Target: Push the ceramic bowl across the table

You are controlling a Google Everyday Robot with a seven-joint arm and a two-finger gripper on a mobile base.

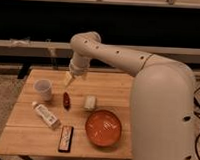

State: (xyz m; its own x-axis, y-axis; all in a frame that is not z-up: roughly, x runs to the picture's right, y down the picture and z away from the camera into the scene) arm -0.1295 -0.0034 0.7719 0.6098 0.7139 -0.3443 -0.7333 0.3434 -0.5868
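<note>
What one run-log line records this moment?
glossy orange-red round ceramic bowl: near front edge of light wooden rectangular table, untouched | end effector: above table's far half, apart from bowl | push: not begun

White cup (43,88) just lower-left of gripper (68,79), small red obj (66,99), pale block (90,102), white tube (46,115) maybe, dark bar (66,138)

Orange-red ceramic bowl (103,127) sits front-right on light wooden table (31,135); gripper (68,79) hangs behind-left, right of small white cup (43,88).

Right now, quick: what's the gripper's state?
Gripper: part open; it hangs above the table near the white cup, well away from the ceramic bowl.
</note>
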